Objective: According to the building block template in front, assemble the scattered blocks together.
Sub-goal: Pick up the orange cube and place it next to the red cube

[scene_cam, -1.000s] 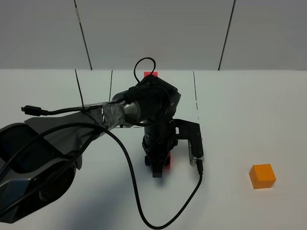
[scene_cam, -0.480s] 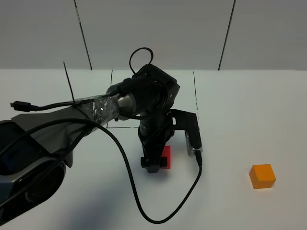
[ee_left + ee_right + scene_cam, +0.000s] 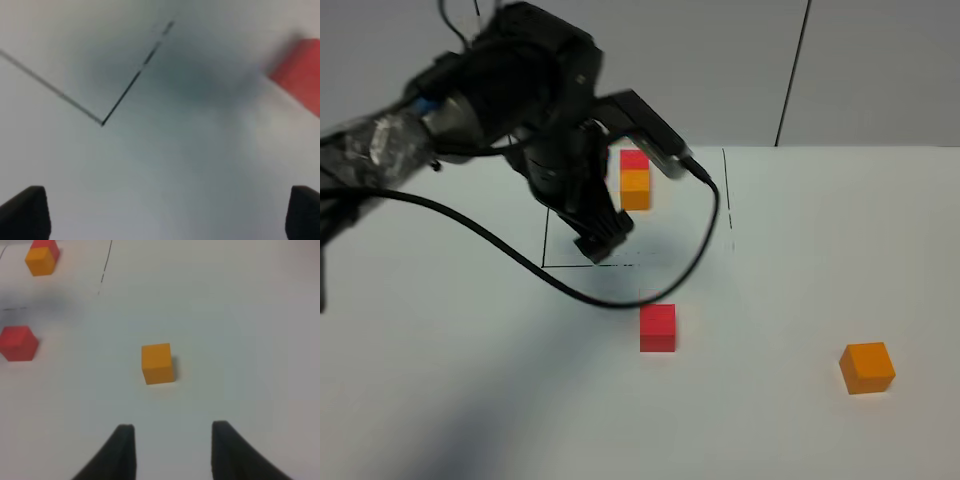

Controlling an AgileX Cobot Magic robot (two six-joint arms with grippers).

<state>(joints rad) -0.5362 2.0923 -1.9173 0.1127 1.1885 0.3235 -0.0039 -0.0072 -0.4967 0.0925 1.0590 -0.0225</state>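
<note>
The red cube (image 3: 658, 327) sits alone on the white tabletop (image 3: 800, 250). The template pair (image 3: 634, 181), red behind orange, is at its 12 o'clock, and the loose orange cube (image 3: 867, 367) lies well apart at its 4 o'clock. Both loose cubes look small, rigid and probably light, with smooth flat faces that could slip under a skewed pinch. The best hold seems to be opposite side faces at mid-height, squared to the cube. The left fingers (image 3: 25, 215) hang spread wide and empty above the tabletop. The right fingers (image 3: 124, 450) are likewise spread and empty, with the orange cube near, ahead of them.
</note>
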